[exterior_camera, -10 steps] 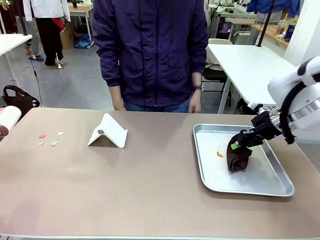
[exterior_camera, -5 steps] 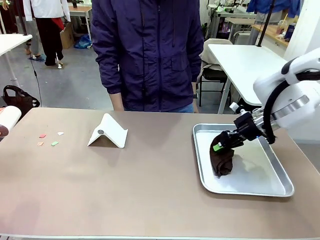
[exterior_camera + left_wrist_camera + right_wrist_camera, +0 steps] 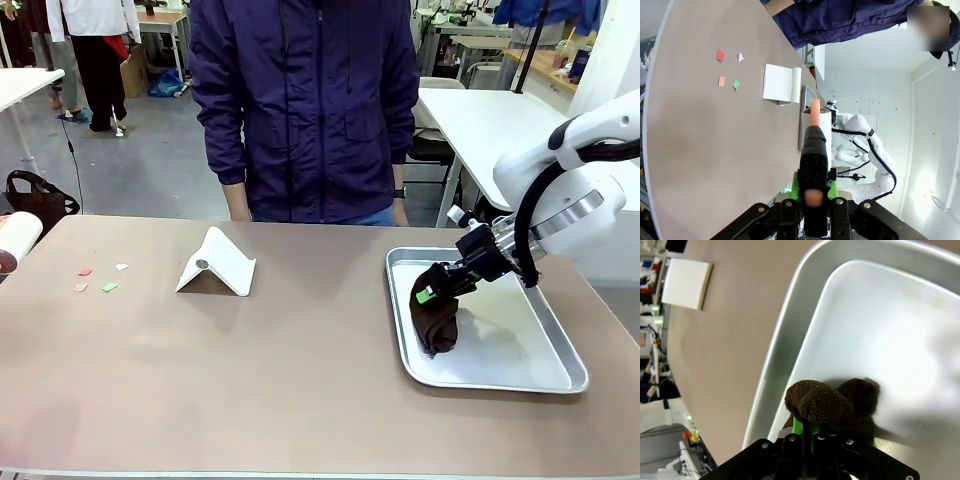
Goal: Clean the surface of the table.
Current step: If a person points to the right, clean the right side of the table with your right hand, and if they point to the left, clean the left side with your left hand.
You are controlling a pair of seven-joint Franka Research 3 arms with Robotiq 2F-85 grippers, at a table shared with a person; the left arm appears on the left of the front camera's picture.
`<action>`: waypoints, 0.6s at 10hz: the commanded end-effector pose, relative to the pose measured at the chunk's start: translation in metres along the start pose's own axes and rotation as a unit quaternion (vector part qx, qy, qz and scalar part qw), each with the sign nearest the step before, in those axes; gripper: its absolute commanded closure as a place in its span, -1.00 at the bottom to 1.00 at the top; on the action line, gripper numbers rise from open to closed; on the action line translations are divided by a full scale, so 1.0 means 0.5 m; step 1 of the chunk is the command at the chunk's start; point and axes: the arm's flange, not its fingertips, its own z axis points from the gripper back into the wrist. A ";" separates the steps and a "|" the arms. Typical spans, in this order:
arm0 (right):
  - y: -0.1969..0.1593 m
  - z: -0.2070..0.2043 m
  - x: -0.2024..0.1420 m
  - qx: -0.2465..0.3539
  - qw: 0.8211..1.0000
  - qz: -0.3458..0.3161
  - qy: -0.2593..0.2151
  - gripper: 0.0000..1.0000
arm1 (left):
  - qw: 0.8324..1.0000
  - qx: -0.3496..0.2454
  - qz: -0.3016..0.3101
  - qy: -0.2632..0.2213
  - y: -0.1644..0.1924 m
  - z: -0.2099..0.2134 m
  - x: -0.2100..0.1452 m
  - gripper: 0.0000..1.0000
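Two hands are in play, and we are starting with the right hand (image 3: 432,293). Its jaws are squeezing shut on the top of a dark brown cloth (image 3: 436,328), which is hanging down in a bunched roll. In the right wrist view we are looking past the same hand (image 3: 805,429) at the cloth (image 3: 822,402) bulging over the green pads. The cloth is hanging inside a silver tray (image 3: 510,335), close to the tray's 9 o'clock rim. Its lower end is touching the tray floor.

Taking the person's edge as 12 o'clock, the tray is sitting at about 3 o'clock on the tabletop (image 3: 280,370), the wide taupe-brown surface.

The left hand (image 3: 814,187) is clamping shut on a black, rough-textured rod (image 3: 814,150) with a pale orange tip, which is pointing out over the tabletop.

At about 11 o'clock a white folded stand (image 3: 216,264) is resting on the tabletop. Near 9 o'clock four small coloured scraps (image 3: 109,287) are lying loose, well apart from the tray. A person in a dark purple jacket (image 3: 305,100) is standing at 12 o'clock.
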 end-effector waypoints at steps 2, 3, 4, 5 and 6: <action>-0.064 0.015 -0.006 -0.036 0.999 -0.031 -0.021 0.89 | 1.000 0.000 -0.005 0.001 -0.006 0.000 -0.006 1.00; -0.080 0.036 -0.005 -0.035 0.998 -0.046 -0.034 0.89 | 1.000 0.000 -0.005 0.001 -0.006 0.000 -0.006 1.00; -0.090 0.059 -0.007 -0.031 0.997 -0.057 -0.050 0.89 | 1.000 0.000 -0.005 0.001 -0.006 0.000 -0.006 1.00; -0.099 0.082 -0.009 -0.030 0.995 -0.067 -0.063 0.89 | 1.000 0.000 -0.005 0.001 -0.006 0.000 -0.006 1.00; -0.111 0.107 -0.014 -0.033 0.993 -0.081 -0.076 0.89 | 1.000 0.000 -0.005 0.001 -0.006 0.000 -0.006 1.00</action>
